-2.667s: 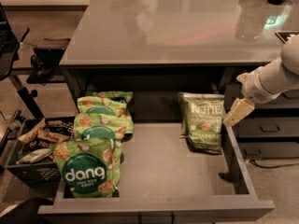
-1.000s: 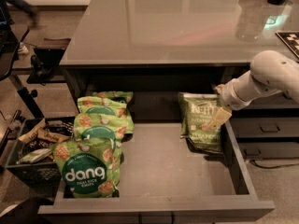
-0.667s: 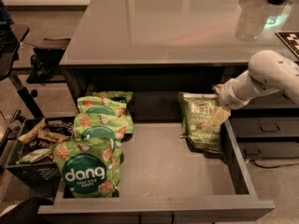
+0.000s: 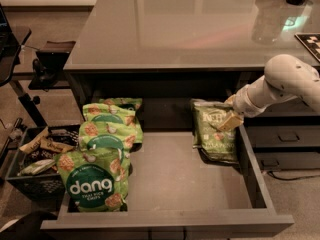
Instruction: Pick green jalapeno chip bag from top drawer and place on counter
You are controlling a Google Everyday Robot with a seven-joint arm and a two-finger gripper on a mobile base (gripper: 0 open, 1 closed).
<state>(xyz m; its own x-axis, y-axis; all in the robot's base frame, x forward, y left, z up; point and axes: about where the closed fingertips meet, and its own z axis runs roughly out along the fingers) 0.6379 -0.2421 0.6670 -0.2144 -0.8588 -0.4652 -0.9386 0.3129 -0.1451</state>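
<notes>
The green jalapeno chip bag [image 4: 214,132], dark olive with white lettering, lies at the back right of the open top drawer [image 4: 175,184]. My gripper [image 4: 228,120] reaches in from the right on a white arm and sits over the bag's upper right part, touching or just above it. The glossy grey counter [image 4: 185,24] spreads above the drawer.
Several bright green "dang" bags [image 4: 102,159] are stacked along the drawer's left side. A black crate of snacks [image 4: 35,159] stands on the floor at the left. Narrower handled grey drawers [image 4: 285,136] are at the right, behind my arm.
My gripper has moved left and down from the drawer's right wall onto the chip bag's upper right part. The bag has not moved.
</notes>
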